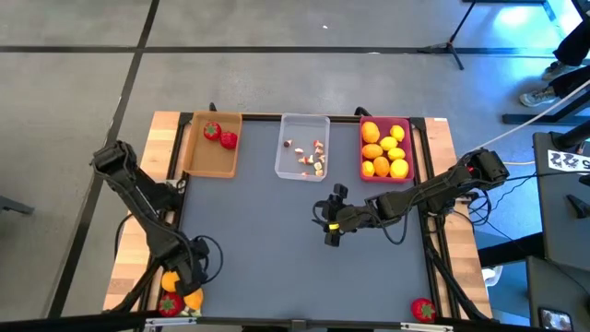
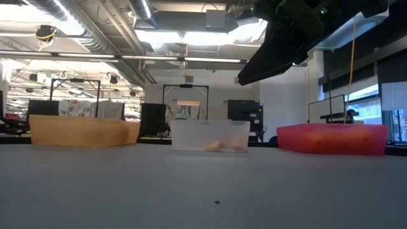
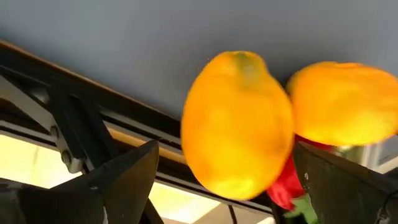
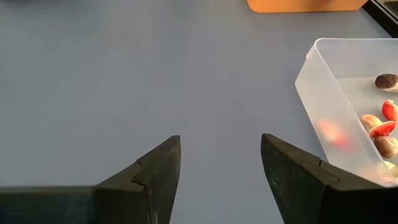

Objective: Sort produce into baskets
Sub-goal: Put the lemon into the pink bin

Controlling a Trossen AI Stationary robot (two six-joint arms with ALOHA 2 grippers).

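Observation:
Three baskets stand along the far edge: a tan one (image 1: 212, 145) with two strawberries (image 1: 221, 136), a clear one (image 1: 302, 146) with small mushroom-like bits, and a magenta one (image 1: 385, 148) full of yellow and orange fruits. My left gripper (image 1: 187, 274) is at the near left corner, open. Its fingers stand on either side of a yellow-orange fruit (image 3: 236, 124), with a gap at one finger (image 3: 134, 174). A second orange fruit (image 3: 345, 102) and a strawberry (image 3: 287, 185) lie beside it. My right gripper (image 4: 221, 155) hangs open over the bare mat, near the clear basket (image 4: 348, 99).
A lone strawberry (image 1: 422, 310) lies at the near right corner. A black frame rail and a wooden rim (image 3: 74, 118) run beside the fruits at the left corner. The grey mat (image 1: 267, 240) between the arms lies bare.

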